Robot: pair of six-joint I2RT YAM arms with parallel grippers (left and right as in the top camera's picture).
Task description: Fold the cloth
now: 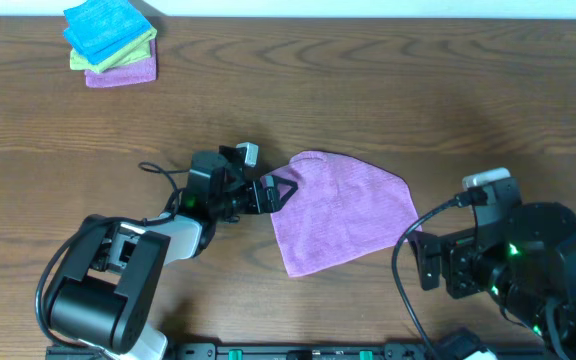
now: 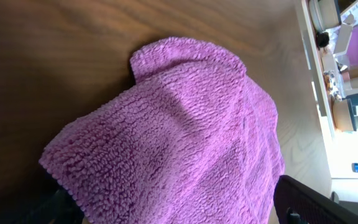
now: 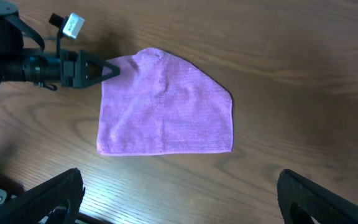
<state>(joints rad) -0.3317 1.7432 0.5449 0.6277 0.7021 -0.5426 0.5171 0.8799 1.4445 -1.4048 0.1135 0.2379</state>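
Wood-grain counter [image 1: 418, 90] carries the cloth [image 1: 343, 215] at its centre, lying flat, with a straight near edge and a slanted far-right edge. Left pincer [image 1: 282, 192] stands wide at the cloth's far-left corner. Right pincer [image 3: 180, 186] hangs wide just off the near-right corner. Stacked folded cloths [image 1: 111, 42] sit well apart, far left. Bare wood borders the cloth's far and right edges.

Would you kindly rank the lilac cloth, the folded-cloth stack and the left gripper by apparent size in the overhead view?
1. lilac cloth, clearly largest.
2. folded-cloth stack and left gripper look alike; the gripper is nearer the camera, so unranked.
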